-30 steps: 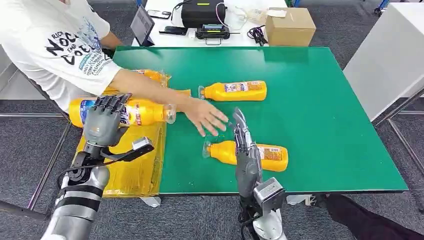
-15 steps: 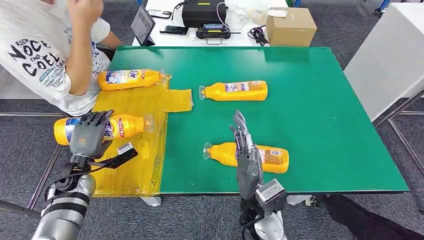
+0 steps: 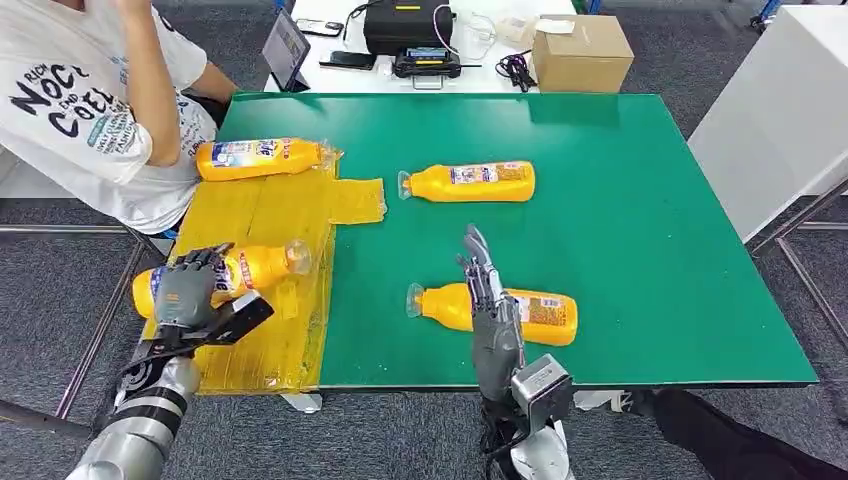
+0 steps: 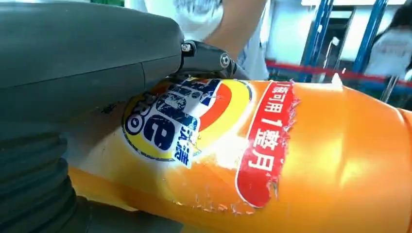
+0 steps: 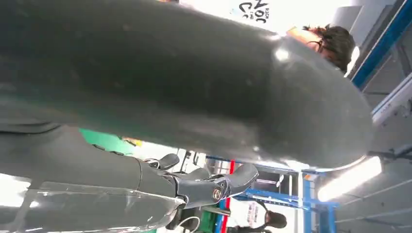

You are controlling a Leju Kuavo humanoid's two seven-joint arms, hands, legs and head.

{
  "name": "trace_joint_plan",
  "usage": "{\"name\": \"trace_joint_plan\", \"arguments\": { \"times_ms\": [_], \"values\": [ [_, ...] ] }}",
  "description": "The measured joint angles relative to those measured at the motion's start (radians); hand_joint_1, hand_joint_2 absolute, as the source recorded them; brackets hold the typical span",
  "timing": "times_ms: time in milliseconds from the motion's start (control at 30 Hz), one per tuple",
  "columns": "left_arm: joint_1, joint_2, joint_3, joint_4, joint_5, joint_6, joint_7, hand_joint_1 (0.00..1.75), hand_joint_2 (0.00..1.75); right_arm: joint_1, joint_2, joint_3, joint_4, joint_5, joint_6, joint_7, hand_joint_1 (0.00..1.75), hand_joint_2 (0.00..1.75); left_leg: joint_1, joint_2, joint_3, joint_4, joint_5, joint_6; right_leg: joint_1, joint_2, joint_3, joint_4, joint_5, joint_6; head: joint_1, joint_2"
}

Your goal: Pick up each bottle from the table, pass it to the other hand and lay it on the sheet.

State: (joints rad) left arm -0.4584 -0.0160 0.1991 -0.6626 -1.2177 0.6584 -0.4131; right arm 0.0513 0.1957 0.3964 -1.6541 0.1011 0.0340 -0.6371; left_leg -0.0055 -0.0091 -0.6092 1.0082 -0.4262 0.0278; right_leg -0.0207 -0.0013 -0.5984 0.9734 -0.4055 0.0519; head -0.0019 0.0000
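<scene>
Over the yellow sheet (image 3: 262, 350) at the table's (image 3: 640, 230) left edge: left hand (image 3: 187, 290) wrapped around a bottle (image 3: 250, 268), fingers curled over its labelled body, cap end pointing right, forearm rising from below left. Near the front edge: right hand (image 3: 487, 295) upright on a near-vertical forearm, fingers straight and close together, holding nothing, standing in front of a lying bottle (image 3: 545, 314). Farther back: one bottle (image 3: 470, 182) flat on the green, another (image 3: 260, 158) at the sheet's far end beside a seated person (image 3: 90, 110).
</scene>
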Motion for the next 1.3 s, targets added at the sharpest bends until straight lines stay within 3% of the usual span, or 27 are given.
{"name": "trace_joint_plan", "arguments": {
  "times_ms": [300, 467, 633, 667, 700, 733, 800, 1033, 1300],
  "values": [
    [-0.058, 0.021, -0.079, 0.123, -0.138, -0.110, 0.122, 1.75, 1.75, -0.004, 0.000, 0.000, 0.009, 0.000, 0.026, 0.017, 0.00, 0.00, 0.000, -0.002, 0.002, 0.000, 0.000, 0.000, 0.000, -0.001, 0.002, 0.000, 0.000, 0.000, 0.000, 0.000],
    [-0.116, 0.034, -0.108, 0.164, -0.139, -0.258, 0.146, 1.75, 1.75, -0.006, 0.000, 0.000, 0.018, -0.001, 0.042, 0.027, 0.00, 0.00, 0.000, -0.006, 0.008, -0.001, 0.000, 0.000, 0.000, -0.003, 0.009, 0.000, -0.001, -0.001, 0.000, 0.000],
    [-0.135, 0.040, -0.125, 0.186, -0.137, -0.279, 0.149, 1.75, 1.75, -0.006, 0.001, 0.000, 0.024, -0.001, 0.044, 0.030, 0.00, 0.00, 0.000, -0.006, 0.010, -0.001, 0.001, 0.000, 0.000, -0.003, 0.011, 0.000, 0.000, -0.001, 0.000, 0.000],
    [-0.137, 0.041, -0.127, 0.190, -0.137, -0.282, 0.149, 1.45, 1.75, -0.006, 0.001, 0.000, 0.025, -0.001, 0.044, 0.030, 0.00, 0.00, 0.000, -0.006, 0.010, -0.001, 0.001, 0.000, 0.000, -0.003, 0.012, 0.000, 0.000, -0.001, 0.000, 0.000],
    [-0.139, 0.042, -0.127, 0.191, -0.135, -0.288, 0.149, 0.42, 1.75, -0.006, 0.001, 0.000, 0.026, -0.001, 0.044, 0.030, 0.00, 0.00, 0.000, -0.006, 0.010, -0.001, 0.001, 0.000, 0.000, -0.003, 0.012, 0.000, 0.000, -0.001, 0.000, 0.000],
    [-0.142, 0.042, -0.127, 0.193, -0.130, -0.303, 0.148, 0.07, 1.75, -0.006, 0.001, 0.000, 0.027, -0.001, 0.046, 0.030, 0.00, 0.00, 0.000, -0.006, 0.011, -0.001, 0.001, 0.000, 0.000, -0.003, 0.013, 0.000, 0.000, -0.001, 0.000, 0.000],
    [-0.154, 0.043, -0.127, 0.199, -0.099, -0.356, 0.140, 0.00, 1.75, -0.006, 0.002, 0.000, 0.030, -0.001, 0.050, 0.032, 0.00, 0.00, 0.000, -0.006, 0.011, -0.001, 0.001, 0.000, 0.000, -0.003, 0.013, 0.000, 0.000, -0.001, 0.000, 0.000],
    [-0.169, 0.047, -0.122, 0.209, 0.071, -0.572, 0.054, 0.00, 1.75, -0.017, 0.003, -0.002, 0.049, -0.012, 0.060, 0.038, 0.00, 0.00, 0.000, -0.008, 0.013, -0.001, 0.001, -0.001, 0.000, -0.005, 0.016, 0.000, -0.001, -0.001, 0.000, 0.000],
    [-0.170, 0.048, -0.117, 0.211, 0.098, -0.601, 0.040, 0.00, 1.75, -0.025, 0.003, -0.004, 0.072, -0.014, 0.063, 0.039, 0.00, 0.00, 0.000, -0.010, 0.016, -0.001, 0.001, -0.001, 0.000, -0.006, 0.020, 0.000, -0.001, -0.001, 0.000, 0.000]
  ]
}}
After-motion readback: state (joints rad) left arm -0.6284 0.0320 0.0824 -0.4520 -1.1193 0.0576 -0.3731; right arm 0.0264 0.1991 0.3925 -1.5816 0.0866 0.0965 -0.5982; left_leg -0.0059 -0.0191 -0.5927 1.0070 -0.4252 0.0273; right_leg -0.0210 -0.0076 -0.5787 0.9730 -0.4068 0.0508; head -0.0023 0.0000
